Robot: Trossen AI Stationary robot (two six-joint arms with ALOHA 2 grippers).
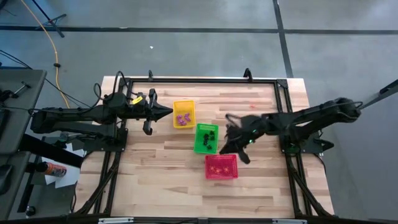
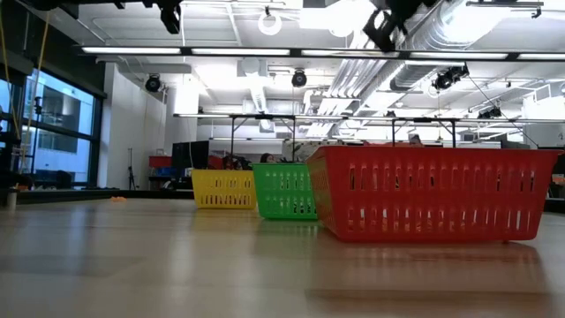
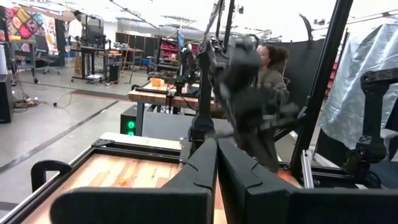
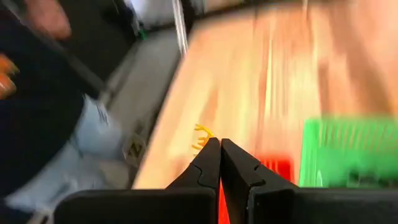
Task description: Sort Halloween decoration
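Observation:
Three mesh baskets stand on the table: yellow (image 1: 183, 114) with purple trinkets (image 1: 182, 118), green (image 1: 206, 137) with black trinkets (image 1: 210, 134), and red (image 1: 221, 166). They also show in the low view as yellow (image 2: 224, 188), green (image 2: 285, 191) and red (image 2: 430, 203). My right gripper (image 1: 232, 148) (image 4: 220, 143) hovers between the green and red baskets, shut on a small orange trinket (image 4: 200, 138). My left gripper (image 1: 166, 114) (image 3: 217, 148) is shut and empty, held level just left of the yellow basket. My right gripper pinches the orange trinket at the very tips of its two fingers (image 4: 211, 152). The trinket's spiky part (image 4: 199, 132) sticks out to one side of the tips. It is lifted clear of the table, above the red basket's edge (image 4: 277, 167).
A black metal frame (image 1: 281, 87) runs around the tabletop. Bare wood lies near the table's front edge (image 1: 186, 196) and along its far side (image 1: 224, 93). A person (image 3: 268, 74) stands beyond the table. Part of a person in jeans (image 4: 74, 155) shows beside it.

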